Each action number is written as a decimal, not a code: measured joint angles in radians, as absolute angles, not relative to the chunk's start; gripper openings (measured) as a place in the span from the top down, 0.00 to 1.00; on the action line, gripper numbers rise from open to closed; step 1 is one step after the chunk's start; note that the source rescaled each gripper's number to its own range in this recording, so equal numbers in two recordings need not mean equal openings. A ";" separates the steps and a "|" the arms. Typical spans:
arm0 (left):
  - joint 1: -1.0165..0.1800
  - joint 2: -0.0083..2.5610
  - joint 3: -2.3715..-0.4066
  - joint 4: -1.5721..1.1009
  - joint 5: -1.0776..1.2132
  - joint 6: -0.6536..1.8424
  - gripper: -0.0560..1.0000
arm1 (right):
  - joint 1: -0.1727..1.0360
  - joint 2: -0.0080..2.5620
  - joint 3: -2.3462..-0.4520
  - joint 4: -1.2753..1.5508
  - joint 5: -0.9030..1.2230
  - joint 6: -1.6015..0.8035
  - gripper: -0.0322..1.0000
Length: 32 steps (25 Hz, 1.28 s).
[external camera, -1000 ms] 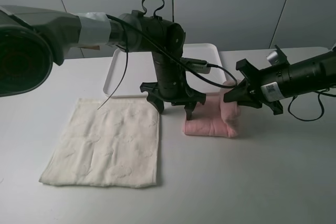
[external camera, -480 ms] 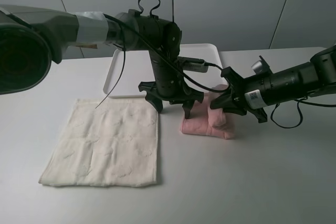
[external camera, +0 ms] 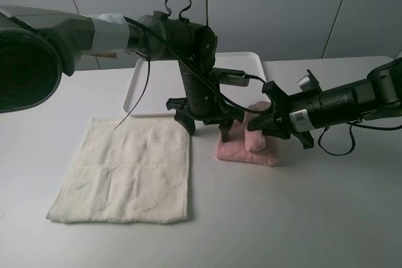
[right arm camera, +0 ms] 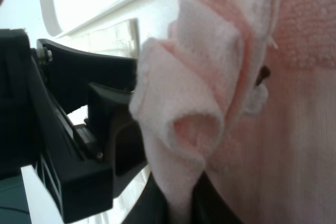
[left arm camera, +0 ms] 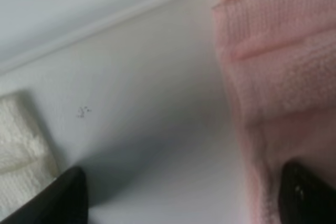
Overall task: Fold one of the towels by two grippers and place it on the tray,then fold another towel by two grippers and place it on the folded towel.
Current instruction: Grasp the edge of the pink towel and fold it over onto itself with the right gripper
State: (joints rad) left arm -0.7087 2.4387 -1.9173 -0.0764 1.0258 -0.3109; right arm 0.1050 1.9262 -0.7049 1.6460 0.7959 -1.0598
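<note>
Pink terry cloth, the pink towel (external camera: 246,150), sits bunched in a thick, half-folded bundle on the white tabletop (external camera: 282,218), just in front of the white tray (external camera: 146,86) and not on it. The right hand (external camera: 264,127) reaches in low from the side, clenched on a raised fold of that towel and lifting that edge above the rest of the bundle. The left hand (external camera: 207,132) points straight down between the two cloths with its jaws spread wide and nothing in them. One of its fingers (left arm camera: 307,192) is down at the pink towel's edge, the other close to the corner of the cream-white towel (external camera: 125,171). That cream-white towel lies flat and unfolded on the tabletop, well to the left of the pink bundle.
</note>
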 joint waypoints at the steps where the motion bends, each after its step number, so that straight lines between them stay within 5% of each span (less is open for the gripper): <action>1: -0.709 2.441 -1.922 -0.076 1.028 -0.308 0.00 | 0.107 1.926 -0.705 1.648 0.798 -1.060 0.94; 24: -0.606 2.447 -2.265 -0.159 1.211 -0.232 0.00 | 0.107 1.926 -0.703 1.708 0.804 -1.062 0.93; 32: -0.586 2.447 -2.267 -0.161 1.216 -0.209 0.00 | 0.107 1.926 -0.699 1.739 0.881 -1.116 0.51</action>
State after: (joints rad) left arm -0.5860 2.4470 -2.2666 -0.1610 1.2162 -0.2090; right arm 0.1069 1.9262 -0.6988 1.7394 0.8812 -1.1156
